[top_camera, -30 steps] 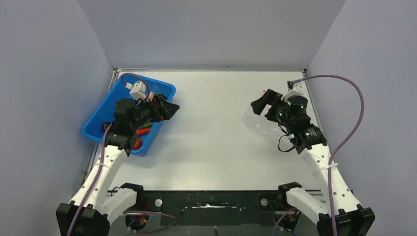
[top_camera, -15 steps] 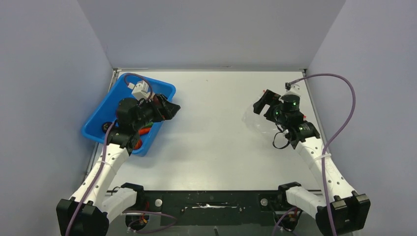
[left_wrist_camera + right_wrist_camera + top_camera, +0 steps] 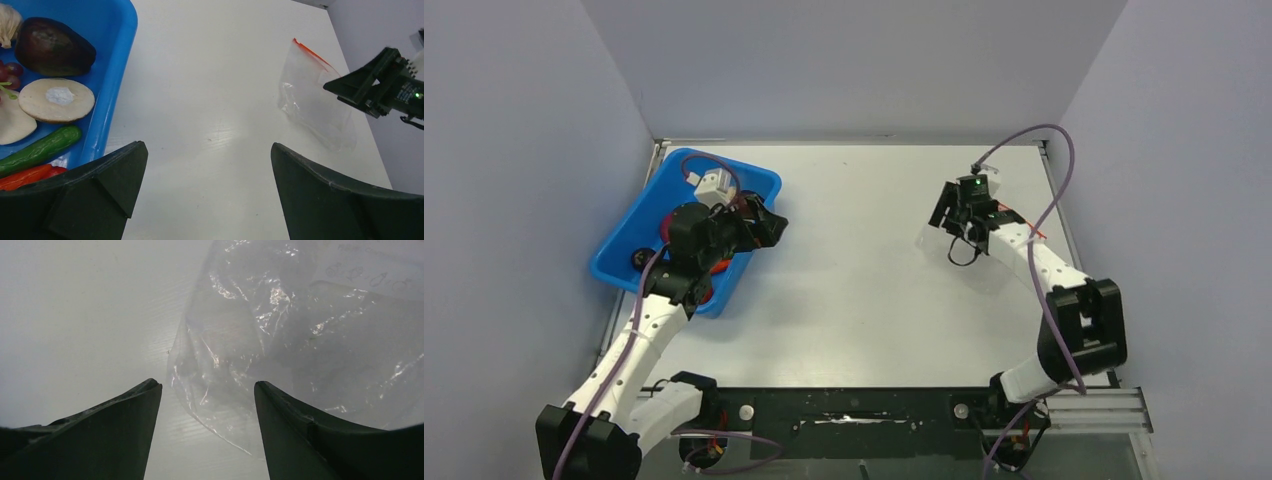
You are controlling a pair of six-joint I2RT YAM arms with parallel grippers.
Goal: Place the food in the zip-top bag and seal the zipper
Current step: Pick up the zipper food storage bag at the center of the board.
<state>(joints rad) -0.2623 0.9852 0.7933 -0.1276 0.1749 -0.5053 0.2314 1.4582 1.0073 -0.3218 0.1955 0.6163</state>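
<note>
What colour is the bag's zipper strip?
The zipper is orange-red; left wrist view shows it best.

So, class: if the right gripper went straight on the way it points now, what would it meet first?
The right gripper would probably meet the crumpled zip-top bag lying on the table; depth is unclear.

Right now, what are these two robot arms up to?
The left gripper hangs open at the edge of the blue plastic bin, holding nothing; the toy food pieces lie inside it. The right gripper, jaws apart, is low over a corner of the clear floppy zip-top bag, which lies empty on the white table. Nothing is bagged yet.
</note>
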